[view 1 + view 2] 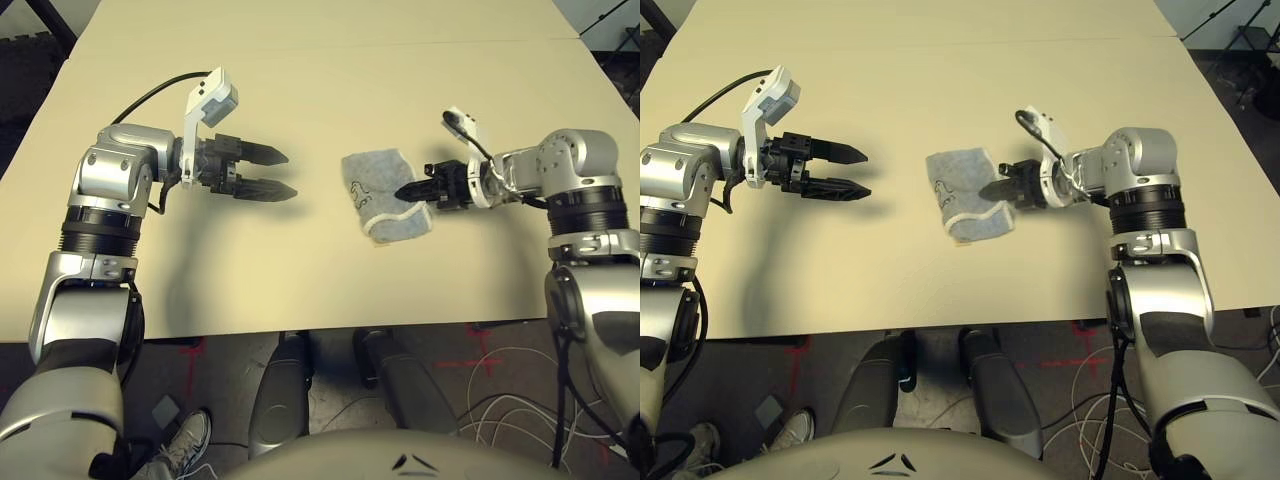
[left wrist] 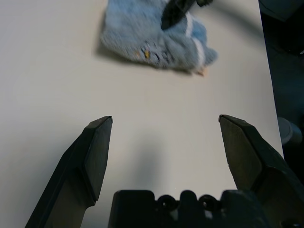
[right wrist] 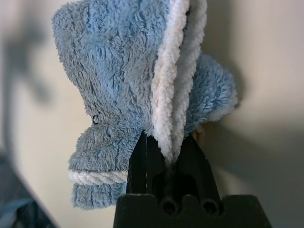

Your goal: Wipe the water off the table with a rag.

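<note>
My left arm reaches in from the left side of the head view, forearm raised, wrist bent so my left gripper [image 1: 282, 172] points toward the frame's centre, its two black fingers [image 2: 95, 152] spread wide apart with nothing between them. My right arm enters from the right edge, elbow low, and my right gripper [image 1: 408, 191] points left, fingers pinched together on the rag [image 1: 385, 195].

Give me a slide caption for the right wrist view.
Right gripper shut on the white-edged fold of the blue rag above the beige table.
</note>
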Tool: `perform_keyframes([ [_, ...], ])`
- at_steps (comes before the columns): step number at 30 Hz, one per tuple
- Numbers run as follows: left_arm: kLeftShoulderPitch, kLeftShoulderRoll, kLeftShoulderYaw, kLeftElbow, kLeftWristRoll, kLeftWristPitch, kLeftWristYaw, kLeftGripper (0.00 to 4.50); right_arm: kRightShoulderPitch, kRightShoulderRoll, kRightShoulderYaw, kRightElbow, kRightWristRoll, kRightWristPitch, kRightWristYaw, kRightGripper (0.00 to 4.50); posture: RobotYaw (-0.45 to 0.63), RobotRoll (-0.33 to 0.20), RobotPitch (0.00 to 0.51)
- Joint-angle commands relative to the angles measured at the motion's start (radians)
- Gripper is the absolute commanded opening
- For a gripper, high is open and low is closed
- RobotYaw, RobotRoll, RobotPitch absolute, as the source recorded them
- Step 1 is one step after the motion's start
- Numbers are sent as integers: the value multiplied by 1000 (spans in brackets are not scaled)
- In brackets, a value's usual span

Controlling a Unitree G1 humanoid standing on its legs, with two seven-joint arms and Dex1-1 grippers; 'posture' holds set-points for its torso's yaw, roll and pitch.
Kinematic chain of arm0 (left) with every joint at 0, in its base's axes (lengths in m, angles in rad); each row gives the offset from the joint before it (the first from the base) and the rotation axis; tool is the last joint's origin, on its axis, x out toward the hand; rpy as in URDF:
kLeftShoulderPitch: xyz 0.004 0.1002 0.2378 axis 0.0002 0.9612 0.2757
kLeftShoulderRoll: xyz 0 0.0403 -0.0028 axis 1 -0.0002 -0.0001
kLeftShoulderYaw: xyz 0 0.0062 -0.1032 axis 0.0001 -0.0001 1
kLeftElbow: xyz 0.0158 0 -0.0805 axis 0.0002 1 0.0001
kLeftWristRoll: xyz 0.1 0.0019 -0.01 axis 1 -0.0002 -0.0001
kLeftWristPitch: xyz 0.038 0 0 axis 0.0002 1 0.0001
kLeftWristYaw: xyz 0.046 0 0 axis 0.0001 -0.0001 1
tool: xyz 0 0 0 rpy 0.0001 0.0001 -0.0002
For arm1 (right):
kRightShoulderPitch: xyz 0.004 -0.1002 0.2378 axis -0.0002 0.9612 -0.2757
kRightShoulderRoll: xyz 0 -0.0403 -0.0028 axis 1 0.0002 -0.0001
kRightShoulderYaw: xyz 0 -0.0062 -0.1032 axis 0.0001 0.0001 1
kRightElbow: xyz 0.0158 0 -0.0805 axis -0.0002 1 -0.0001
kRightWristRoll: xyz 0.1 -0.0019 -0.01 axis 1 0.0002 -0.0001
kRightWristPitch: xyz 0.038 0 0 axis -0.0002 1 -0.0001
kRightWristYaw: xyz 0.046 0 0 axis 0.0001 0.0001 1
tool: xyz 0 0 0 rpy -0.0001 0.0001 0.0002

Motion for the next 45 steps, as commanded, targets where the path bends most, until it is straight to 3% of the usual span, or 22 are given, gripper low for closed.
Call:
perform_keyframes([
  [1,0,-2,-6,8,-3,-7,-2,4500,-22,-49,21,99,-56,-76,20,20,-122,0,244],
  [18,-5,-5,-8,23,-1,-17,-4,4500,-130,-187,56,410,-231,-316,129,20,-123,0,249],
  [27,-1,-10,-8,23,-2,-19,-1,4500,-180,-213,46,502,-308,-404,153,20,-129,0,248],
  [30,1,-14,-8,21,-3,-18,2,4500,-178,-205,60,507,-333,-437,174,934,-125,0,248],
  [36,-1,-20,15,27,-4,-26,37,4500,-148,-227,122,463,-405,-631,307,3213,-107,0,248],
  [39,-28,-62,73,76,-7,-74,142,4500,-155,-244,80,448,-392,-770,316,4345,-99,0,247],
  [45,-136,-188,246,303,26,-353,533,4500,-159,-218,-184,485,-265,-1104,20,4468,-95,0,244],
])
